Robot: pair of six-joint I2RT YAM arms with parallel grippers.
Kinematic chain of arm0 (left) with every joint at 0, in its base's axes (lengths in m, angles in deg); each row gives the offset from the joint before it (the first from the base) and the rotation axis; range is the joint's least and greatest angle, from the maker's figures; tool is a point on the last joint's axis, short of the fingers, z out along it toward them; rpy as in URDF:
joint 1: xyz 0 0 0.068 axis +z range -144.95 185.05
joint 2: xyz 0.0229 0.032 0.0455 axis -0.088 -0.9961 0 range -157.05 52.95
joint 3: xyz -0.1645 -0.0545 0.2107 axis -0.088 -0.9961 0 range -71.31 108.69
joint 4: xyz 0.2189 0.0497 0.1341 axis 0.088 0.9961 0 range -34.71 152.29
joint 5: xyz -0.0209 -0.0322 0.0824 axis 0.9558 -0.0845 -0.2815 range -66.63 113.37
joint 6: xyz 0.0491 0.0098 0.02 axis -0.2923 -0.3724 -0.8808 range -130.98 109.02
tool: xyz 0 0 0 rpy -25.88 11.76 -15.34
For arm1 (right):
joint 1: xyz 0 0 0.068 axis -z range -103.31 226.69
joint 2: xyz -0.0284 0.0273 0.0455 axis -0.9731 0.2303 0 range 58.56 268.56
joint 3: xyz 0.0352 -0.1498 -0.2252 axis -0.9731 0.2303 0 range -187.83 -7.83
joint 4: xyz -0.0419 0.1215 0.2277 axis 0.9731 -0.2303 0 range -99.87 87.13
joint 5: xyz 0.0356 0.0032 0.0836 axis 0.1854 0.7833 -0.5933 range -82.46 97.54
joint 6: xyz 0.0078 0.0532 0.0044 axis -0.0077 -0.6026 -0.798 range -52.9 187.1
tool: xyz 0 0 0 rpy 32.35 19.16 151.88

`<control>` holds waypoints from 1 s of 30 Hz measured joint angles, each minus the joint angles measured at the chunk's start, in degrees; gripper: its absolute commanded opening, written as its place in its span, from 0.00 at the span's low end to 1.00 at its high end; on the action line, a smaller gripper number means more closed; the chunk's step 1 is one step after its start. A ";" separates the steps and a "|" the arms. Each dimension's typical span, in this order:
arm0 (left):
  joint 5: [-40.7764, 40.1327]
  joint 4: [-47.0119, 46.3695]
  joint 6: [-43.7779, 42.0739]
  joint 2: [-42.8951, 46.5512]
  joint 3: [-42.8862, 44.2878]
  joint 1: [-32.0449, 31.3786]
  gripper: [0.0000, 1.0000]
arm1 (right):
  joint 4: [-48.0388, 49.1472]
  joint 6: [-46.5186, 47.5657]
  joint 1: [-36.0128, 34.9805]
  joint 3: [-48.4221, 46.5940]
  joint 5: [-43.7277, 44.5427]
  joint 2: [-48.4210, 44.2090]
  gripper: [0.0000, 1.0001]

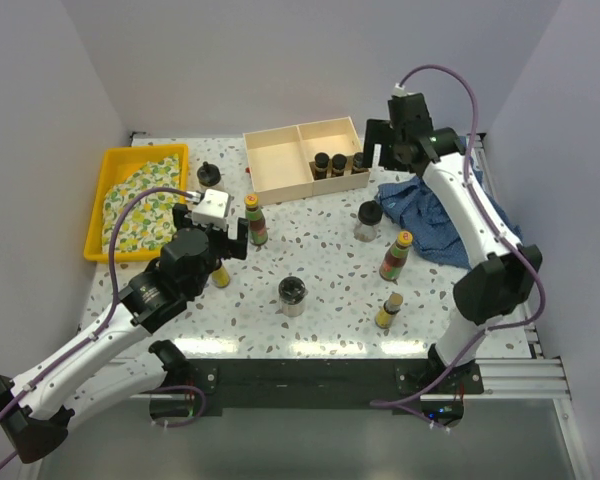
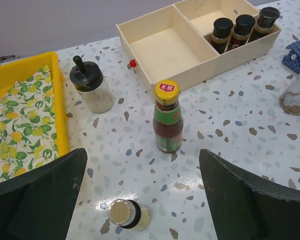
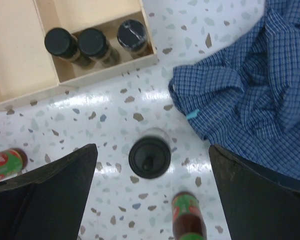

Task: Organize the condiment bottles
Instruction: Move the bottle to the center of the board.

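My left fingers (image 2: 45,192) were spread wide and held nothing. They framed a yellow-capped sauce bottle (image 2: 167,122) that stood upright on the tabletop (image 2: 230,137) just ahead. A small pale-capped bottle (image 2: 126,214) sat almost under them, nearer than the sauce bottle.

My right fingers (image 3: 50,192) were wide too, also empty, and hung above a black-lidded jar (image 3: 149,159) near the edge of the blue cloth (image 3: 250,90).

Three dark-capped bottles (image 3: 92,45) stood in a row in the right compartment of the wooden box (image 3: 110,70). Its left compartment had nothing in it. The other bottles were loose on the tabletop, so most of the sorting looked undone.

Likely step: the right side takes the black-lidded jar. To do it well:
- Go down past the nearby bottle without clipping it.
- Centre the jar between the fingers.
- Close on the clear body below the lid, not on the lid.
- Lift straight up and keep it vertical.
- Set it down at the front right of the tabletop, clear of the bottles.
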 measured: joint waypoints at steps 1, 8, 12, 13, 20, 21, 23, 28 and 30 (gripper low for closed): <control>0.00 0.00 -0.02 0.00 0.00 0.00 1.00 | -0.90 -0.85 -0.02 1.92 0.39 -2.45 0.99; 0.07 0.00 0.00 0.00 0.00 0.00 1.00 | -9.03 -6.78 0.04 14.03 3.72 -16.52 0.94; 0.39 0.00 -0.02 0.00 0.00 0.00 1.00 | -11.43 -7.89 0.07 18.40 4.42 -22.36 0.87; 0.44 -0.02 0.00 -0.02 0.00 0.00 1.00 | -11.61 -7.96 0.07 19.61 4.57 -23.69 0.86; 0.96 -0.04 0.00 -0.20 0.00 0.00 1.00 | -10.69 -5.88 0.07 29.27 1.44 -28.06 0.75; 1.07 -0.04 0.00 -0.20 0.00 0.00 1.00 | -9.92 -5.40 0.07 30.93 0.50 -28.06 0.73; 1.25 -0.09 0.00 -0.20 0.00 0.00 1.00 | -8.81 -4.61 0.04 33.29 -0.90 -28.04 0.71; 1.46 -0.33 0.00 -0.33 0.00 0.00 1.00 | -4.57 -3.50 0.04 36.57 -1.51 -28.13 0.64; 1.46 -0.42 0.00 -0.48 0.00 0.00 1.00 | -2.54 -3.37 0.04 37.86 -1.46 -28.37 0.62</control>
